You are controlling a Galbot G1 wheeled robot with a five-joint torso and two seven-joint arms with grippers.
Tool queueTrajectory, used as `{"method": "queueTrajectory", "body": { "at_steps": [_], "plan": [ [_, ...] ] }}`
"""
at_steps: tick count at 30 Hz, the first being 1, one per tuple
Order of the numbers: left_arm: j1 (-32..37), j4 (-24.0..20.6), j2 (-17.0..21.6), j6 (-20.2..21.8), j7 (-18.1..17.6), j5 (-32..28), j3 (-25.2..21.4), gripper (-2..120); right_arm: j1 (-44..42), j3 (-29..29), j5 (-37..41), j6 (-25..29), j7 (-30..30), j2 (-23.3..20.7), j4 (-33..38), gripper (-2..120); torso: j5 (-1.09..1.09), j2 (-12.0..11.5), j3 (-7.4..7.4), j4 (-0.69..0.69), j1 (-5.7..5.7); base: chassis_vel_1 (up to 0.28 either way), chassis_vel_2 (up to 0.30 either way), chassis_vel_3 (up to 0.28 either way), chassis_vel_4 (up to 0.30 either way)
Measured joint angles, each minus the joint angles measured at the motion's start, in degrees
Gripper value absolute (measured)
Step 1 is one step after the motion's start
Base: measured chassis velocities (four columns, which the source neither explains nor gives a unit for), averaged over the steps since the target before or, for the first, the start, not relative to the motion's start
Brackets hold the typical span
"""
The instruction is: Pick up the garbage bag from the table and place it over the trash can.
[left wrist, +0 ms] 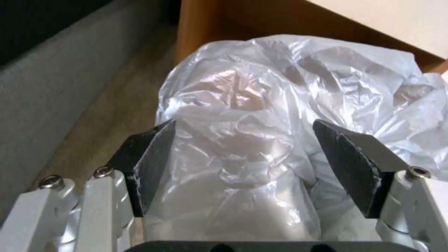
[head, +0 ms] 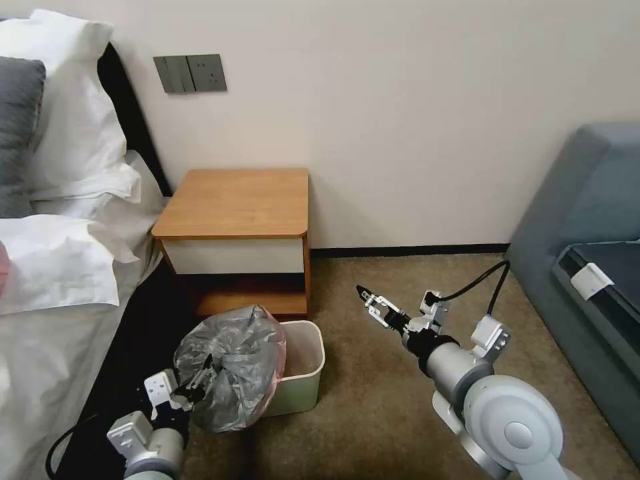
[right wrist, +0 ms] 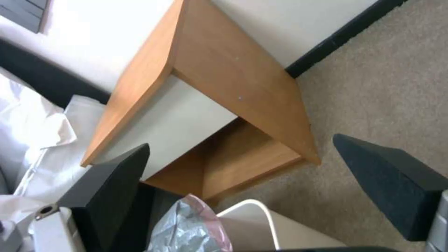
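The garbage bag [head: 230, 367] hangs bunched over the trash can's [head: 301, 373] left rim, off the table [head: 233, 203]. The left claw [left wrist: 243, 164] stands wide with plastic between its fingers; the right claw [head: 370, 301] hovers wide nearby. Unpinched, the bag could slide to the floor.

garbage bag [head: 230, 367] hides trash can [head: 303, 363] left side, whether jaws grip bag unclear
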Motion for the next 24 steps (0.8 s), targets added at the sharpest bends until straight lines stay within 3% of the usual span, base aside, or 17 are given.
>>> {"method": "queueTrajectory", "body": {
  "at_steps": [7, 24],
  "plan": [
    [0.69, -1.38, -0.17, -0.78, -1.26, -0.63, -2.04, 77, 0.10, -1.25, -0.97, 0.06, -0.18, 0.33, -0.52, 100, 0.01, 0.00, 0.00, 0.00, 0.00, 0.000, 0.000, 0.000, 0.000],
    [-1.12, 2.82, 0.02, -0.24, -1.14, -2.41, -0.98, 77, -0.46, -2.95, -2.50, 0.37, -0.13, -0.56, -0.36, 100, 0.00, 0.00, 0.00, 0.00, 0.00, 0.000, 0.000, 0.000, 0.000]
  ]
}}
